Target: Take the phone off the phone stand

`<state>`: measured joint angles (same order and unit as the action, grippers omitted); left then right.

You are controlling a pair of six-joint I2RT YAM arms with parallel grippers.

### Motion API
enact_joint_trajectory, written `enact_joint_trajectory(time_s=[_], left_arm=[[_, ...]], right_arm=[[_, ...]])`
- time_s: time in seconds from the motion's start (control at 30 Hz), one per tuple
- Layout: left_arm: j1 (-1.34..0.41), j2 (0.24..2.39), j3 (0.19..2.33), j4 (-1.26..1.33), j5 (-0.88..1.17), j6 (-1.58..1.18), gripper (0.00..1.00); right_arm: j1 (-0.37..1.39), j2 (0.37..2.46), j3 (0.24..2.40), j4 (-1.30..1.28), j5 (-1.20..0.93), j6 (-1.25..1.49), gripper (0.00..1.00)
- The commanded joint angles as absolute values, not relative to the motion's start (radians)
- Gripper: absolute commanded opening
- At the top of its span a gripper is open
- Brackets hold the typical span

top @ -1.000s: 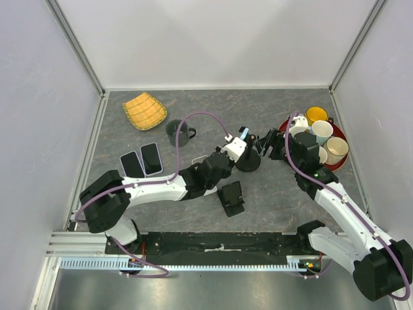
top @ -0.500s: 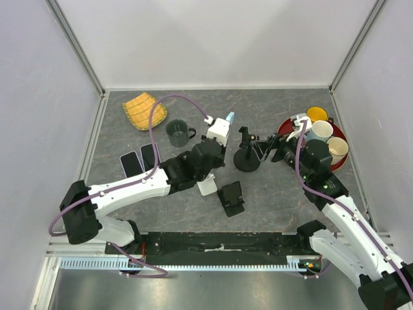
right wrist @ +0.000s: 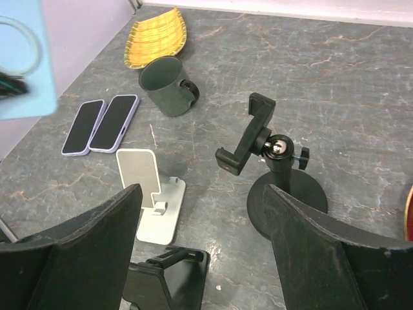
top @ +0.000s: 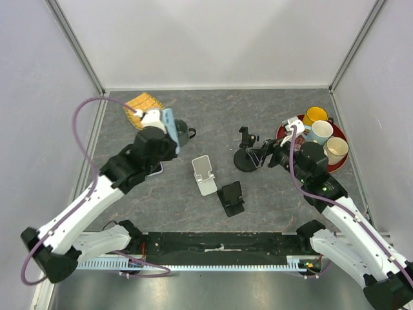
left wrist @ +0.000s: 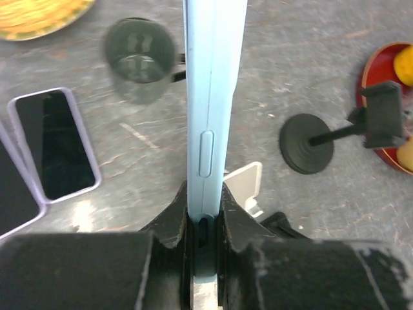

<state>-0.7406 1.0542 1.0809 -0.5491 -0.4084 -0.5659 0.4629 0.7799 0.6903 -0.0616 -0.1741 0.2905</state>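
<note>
We see our left gripper (left wrist: 205,216) pinching the light blue phone (top: 170,129) edge-on at the overhead view's upper left, well apart from the black clamp stand (top: 246,155) at centre right. Our right gripper (right wrist: 200,239) is spread wide, facing that stand.

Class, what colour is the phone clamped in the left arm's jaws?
The phone is light blue, clearest in the left wrist view.
</note>
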Motion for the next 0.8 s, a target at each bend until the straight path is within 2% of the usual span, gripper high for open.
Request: enact_joint_trajectory(time_s=[0.0, 0.17, 0.4, 0.77], left_arm=[[-0.606, 0.939, 1.049, -0.728, -0.422, -0.626, 0.02], [-0.56, 0.937, 0.962, -0.865, -0.446, -0.629, 0.02], [-0.56, 1.063, 0.871, -0.879, -0.335, -0.65, 0.02], [-0.669, 1.302, 0.824, -0.859, -0.351, -0.646, 0.02]], right_arm=[[0.466, 0.724, 0.727, -0.092, -0.106, 0.255, 0.83], [0.466, 0.669, 0.71, -0.107, -0.026, 0.252, 0.84], [0.466, 0.621, 0.681, -0.117, 0.078, 0.259, 0.84], [0.468, 0.601, 0.664, -0.117, 0.12, 0.267, 0.85]])
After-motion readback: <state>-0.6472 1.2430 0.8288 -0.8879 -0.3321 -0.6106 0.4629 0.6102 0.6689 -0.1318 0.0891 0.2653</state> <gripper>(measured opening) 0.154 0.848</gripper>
